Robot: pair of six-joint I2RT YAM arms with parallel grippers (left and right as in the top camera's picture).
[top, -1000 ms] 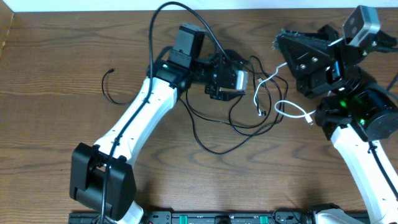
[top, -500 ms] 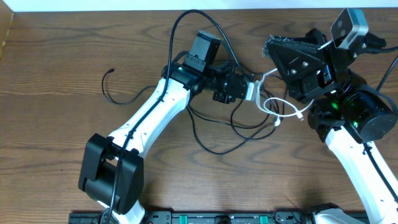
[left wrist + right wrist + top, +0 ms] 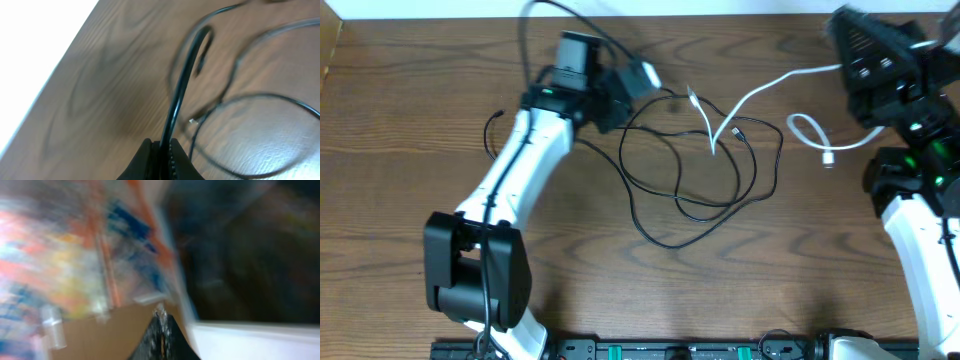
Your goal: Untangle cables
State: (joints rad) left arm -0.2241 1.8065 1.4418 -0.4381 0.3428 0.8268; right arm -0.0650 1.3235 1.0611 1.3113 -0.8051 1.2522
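Nearest the robot's base, the black cables (image 3: 680, 205) lie in wide, overlapping loops around the middle of the brown wooden surface (image 3: 410, 250). One loose black end (image 3: 498, 115) lies apart from them, to the left of the left arm (image 3: 510, 170). Just beyond the loops, the white cable (image 3: 760, 88) crosses the black ones in a sharp bend. From there it stretches up and to the right, off the surface, to the right fingers (image 3: 172, 342). These are clenched together, apparently on this cable, though the wrist view is too blurred to show it between them. The white cable's plug end (image 3: 830, 157) hangs curled in the air near them. At the far edge, the left fingers (image 3: 181, 162) are clamped on one black cable, which rises from them in a curve above the loops.
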